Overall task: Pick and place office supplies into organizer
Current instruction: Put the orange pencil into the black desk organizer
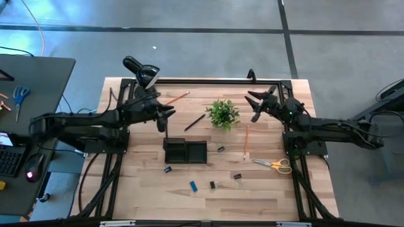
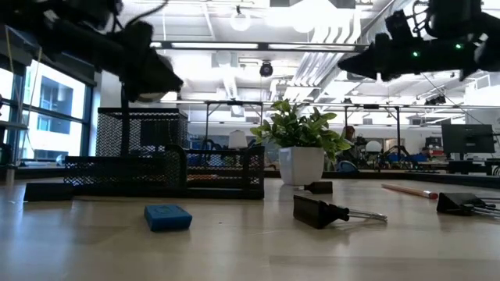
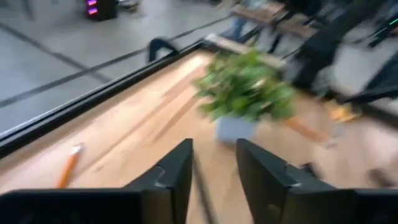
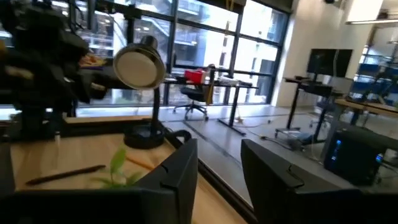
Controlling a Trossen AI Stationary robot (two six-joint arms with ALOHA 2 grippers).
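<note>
The black mesh organizer [image 1: 185,151] [image 2: 164,168] stands on the table near its middle. My left gripper [image 1: 167,115] [image 3: 214,180] hovers open just beyond the organizer's far left corner, pointing toward the plant. Under it a thin dark pencil [image 1: 165,130] lies on the wood. Another dark pencil [image 1: 194,122] and two orange pencils [image 1: 177,98] [image 1: 246,142] lie flat. The yellow-handled scissors [image 1: 274,164], the blue eraser [image 1: 194,185] [image 2: 167,217] and several binder clips [image 1: 237,178] rest nearer the front edge. My right gripper [image 1: 255,104] [image 4: 219,180] waits open, raised to the right of the plant.
A small potted plant [image 1: 222,113] [image 2: 301,148] stands between the two grippers. A black gooseneck lamp [image 1: 142,72] sits at the far left corner, behind the left arm. A dark desk [image 1: 31,94] with blue-handled scissors stands off the table's left side.
</note>
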